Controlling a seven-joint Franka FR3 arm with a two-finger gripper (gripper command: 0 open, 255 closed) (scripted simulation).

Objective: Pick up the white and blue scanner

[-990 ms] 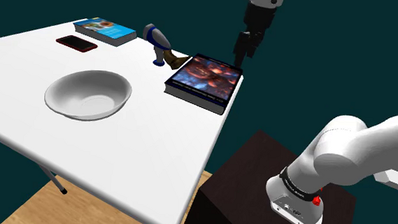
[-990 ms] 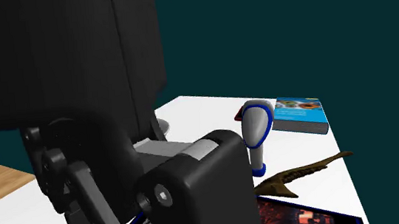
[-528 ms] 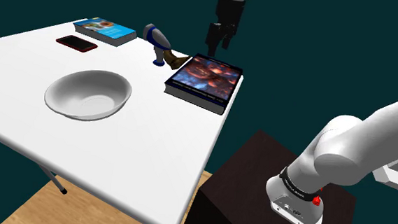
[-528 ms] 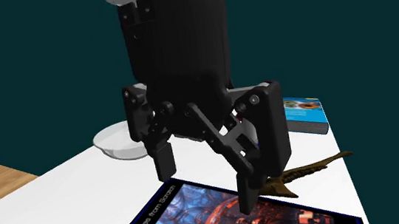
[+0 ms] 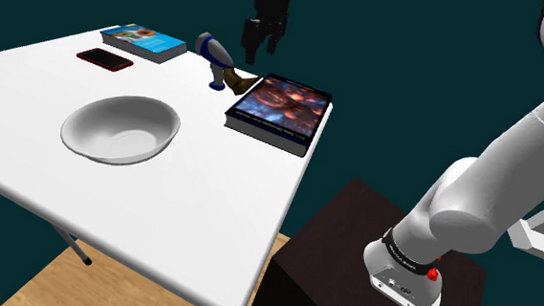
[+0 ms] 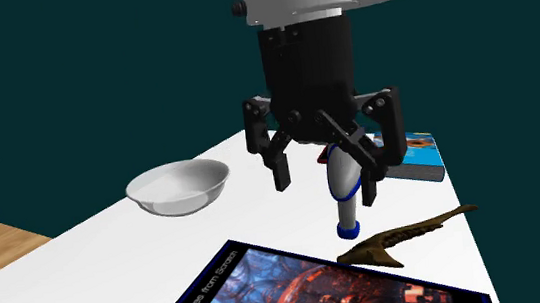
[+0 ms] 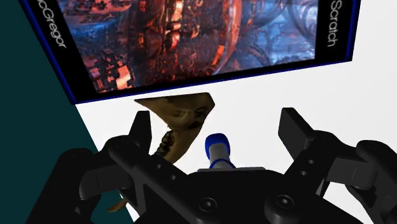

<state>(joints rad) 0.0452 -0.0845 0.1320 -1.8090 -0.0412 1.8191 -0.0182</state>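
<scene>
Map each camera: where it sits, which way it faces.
Shoulder view: beside the stand, looking down over the table; stand, arm, end effector show.
Second exterior view: low at the table's edge, facing the open end effector and scanner.
Wrist view: on the hand, looking down at scanner and book; fingers show.
Shared: scanner, book.

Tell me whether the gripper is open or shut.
Open. The gripper has its fingers spread wide apart, clasping nothing; the scanner is untouched.
</scene>
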